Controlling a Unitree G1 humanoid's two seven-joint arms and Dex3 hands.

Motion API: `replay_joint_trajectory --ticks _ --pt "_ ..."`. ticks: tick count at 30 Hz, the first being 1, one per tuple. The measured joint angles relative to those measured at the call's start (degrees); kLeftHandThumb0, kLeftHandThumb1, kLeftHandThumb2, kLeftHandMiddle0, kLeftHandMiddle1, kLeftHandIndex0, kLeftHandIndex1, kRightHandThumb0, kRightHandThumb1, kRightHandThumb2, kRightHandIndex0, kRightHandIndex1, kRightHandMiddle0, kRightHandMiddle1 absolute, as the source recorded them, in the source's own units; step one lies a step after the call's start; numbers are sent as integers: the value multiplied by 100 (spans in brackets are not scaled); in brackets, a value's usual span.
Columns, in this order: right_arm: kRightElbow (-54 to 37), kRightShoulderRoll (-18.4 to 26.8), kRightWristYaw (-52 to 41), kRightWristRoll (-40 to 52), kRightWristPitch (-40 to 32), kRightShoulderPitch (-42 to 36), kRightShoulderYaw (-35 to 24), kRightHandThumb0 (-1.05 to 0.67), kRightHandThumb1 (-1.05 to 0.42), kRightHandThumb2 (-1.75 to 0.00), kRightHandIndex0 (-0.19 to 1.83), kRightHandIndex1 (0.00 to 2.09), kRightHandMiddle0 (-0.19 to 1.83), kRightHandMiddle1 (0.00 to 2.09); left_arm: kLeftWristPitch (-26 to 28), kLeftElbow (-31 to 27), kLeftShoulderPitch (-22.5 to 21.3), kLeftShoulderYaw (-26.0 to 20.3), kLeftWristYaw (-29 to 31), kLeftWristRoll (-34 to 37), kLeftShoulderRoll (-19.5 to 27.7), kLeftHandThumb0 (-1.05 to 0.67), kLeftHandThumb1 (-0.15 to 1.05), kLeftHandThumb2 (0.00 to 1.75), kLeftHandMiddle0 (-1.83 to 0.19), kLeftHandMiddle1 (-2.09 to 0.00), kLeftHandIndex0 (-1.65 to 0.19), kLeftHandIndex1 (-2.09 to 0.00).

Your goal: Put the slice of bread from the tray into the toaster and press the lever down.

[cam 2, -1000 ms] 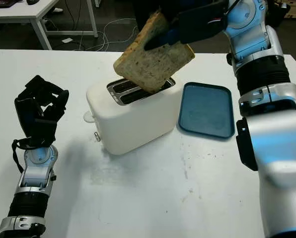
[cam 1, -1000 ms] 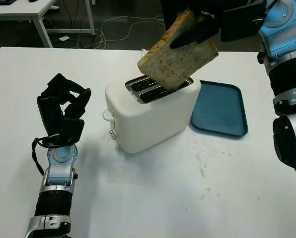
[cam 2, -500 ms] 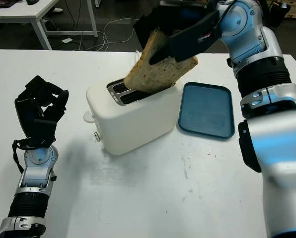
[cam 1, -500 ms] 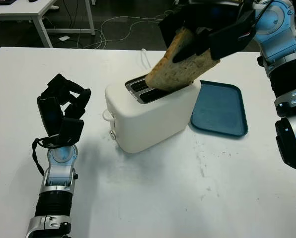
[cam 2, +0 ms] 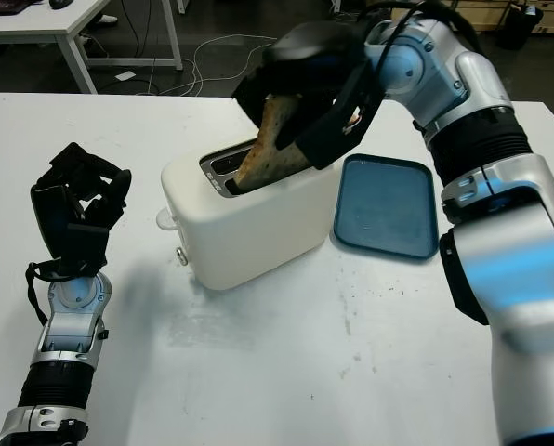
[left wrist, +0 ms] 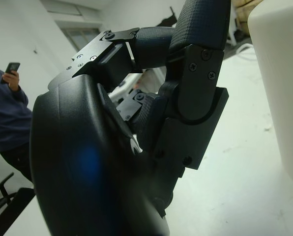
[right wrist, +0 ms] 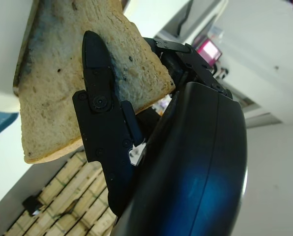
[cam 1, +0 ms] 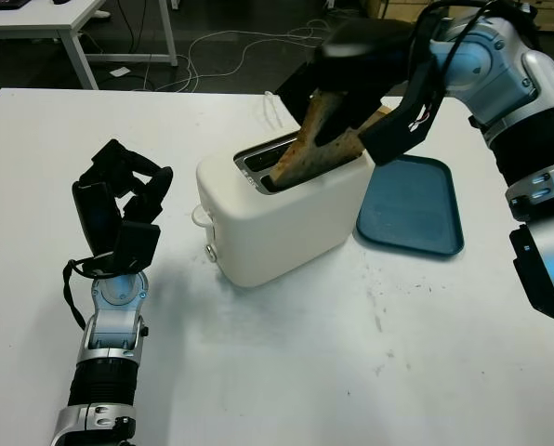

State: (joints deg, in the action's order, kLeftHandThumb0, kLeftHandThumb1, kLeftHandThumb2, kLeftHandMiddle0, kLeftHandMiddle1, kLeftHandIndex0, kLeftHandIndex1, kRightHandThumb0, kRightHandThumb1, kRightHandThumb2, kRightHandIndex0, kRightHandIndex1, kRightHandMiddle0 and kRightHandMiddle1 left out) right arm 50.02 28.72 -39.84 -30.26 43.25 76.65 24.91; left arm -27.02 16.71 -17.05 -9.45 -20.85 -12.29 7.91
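One robot hand (right) (cam 1: 370, 98) grasps bread slice (cam 1: 316, 144) — lower edge inside toaster (cam 1: 277, 218) slot.

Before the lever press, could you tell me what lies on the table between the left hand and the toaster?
Bare white table in the left eye view; the left hand, curled, stands apart from the toaster.

White table (cam 1: 286, 353) carries toaster (cam 1: 282, 218), blue tray (cam 1: 412, 204), apparently empty.
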Motion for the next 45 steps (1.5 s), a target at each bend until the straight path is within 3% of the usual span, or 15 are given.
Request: replay_joint_trajectory --ticks 10,14,15,16,17,19,22,23,26,30,39,42,45 --pt "-35 -229 -138 2 101 3 121 -47 -92 -31 117 175 92 175 0 -54 18 0 0 -4 -22 -98 92 20 -102 -165 -81 -145" --pt "-35 -283 -152 4 140 3 121 -55 -92 -32 115 175 89 175 0 -58 24 -1 4 6 -26 -98 92 20 -103 -164 -82 -145" --pt "-38 -293 -175 5 156 3 122 -63 -92 -28 111 175 86 166 0 -58 24 -1 4 12 -28 -98 92 19 -103 -164 -82 -145" --pt "-53 -297 -242 6 157 3 123 -78 -92 -20 93 169 75 147 0 -58 24 0 4 15 -31 -98 92 19 -103 -164 -82 -145" --pt "-67 -297 -348 15 156 8 137 -87 -92 -18 76 150 72 119 0 -58 24 0 4 15 -33 -98 92 19 -103 -164 -82 -145" --pt "-75 -296 -721 24 155 57 235 -100 -92 -11 51 82 67 46 0 -59 24 1 3 6 -35 -98 92 19 -103 -164 -83 -145" --pt "-128 -295 -1184 25 121 138 317 -104 -91 -6 30 48 56 10 0 -59 24 0 3 6 -36 -97 92 19 -103 -164 -82 -145" --pt "-169 -293 -1266 25 103 155 318 -104 -92 -4 26 46 53 6 0 -59 24 0 3 6 -36 -97 92 19 -103 -164 -83 -145" --pt "-222 -286 -1335 28 89 183 311 -102 -90 -1 5 65 45 1 0 -59 24 0 3 3 -36 -97 92 20 -104 -164 -83 -146" --pt "-223 -280 -1350 90 -2 184 246 -98 -85 0 0 63 41 0 1 -59 23 1 -11 -12 -36 -98 92 20 -104 -163 -83 -146" --pt "-213 -261 -1207 162 -150 234 7 -95 -79 0 1 64 38 0 12 -59 24 6 -40 -19 -36 -97 92 20 -104 -164 -83 -146" --pt "-211 -227 -1012 202 -279 232 -145 -85 -80 0 6 70 43 3 12 -59 24 7 -40 -19 -36 -97 92 20 -103 -164 -82 -146" --pt "-237 -144 -242 308 -283 193 -525 -70 -86 -2 24 76 59 9 12 -59 26 7 -39 -18 -36 -97 92 19 -103 -165 -82 -146"
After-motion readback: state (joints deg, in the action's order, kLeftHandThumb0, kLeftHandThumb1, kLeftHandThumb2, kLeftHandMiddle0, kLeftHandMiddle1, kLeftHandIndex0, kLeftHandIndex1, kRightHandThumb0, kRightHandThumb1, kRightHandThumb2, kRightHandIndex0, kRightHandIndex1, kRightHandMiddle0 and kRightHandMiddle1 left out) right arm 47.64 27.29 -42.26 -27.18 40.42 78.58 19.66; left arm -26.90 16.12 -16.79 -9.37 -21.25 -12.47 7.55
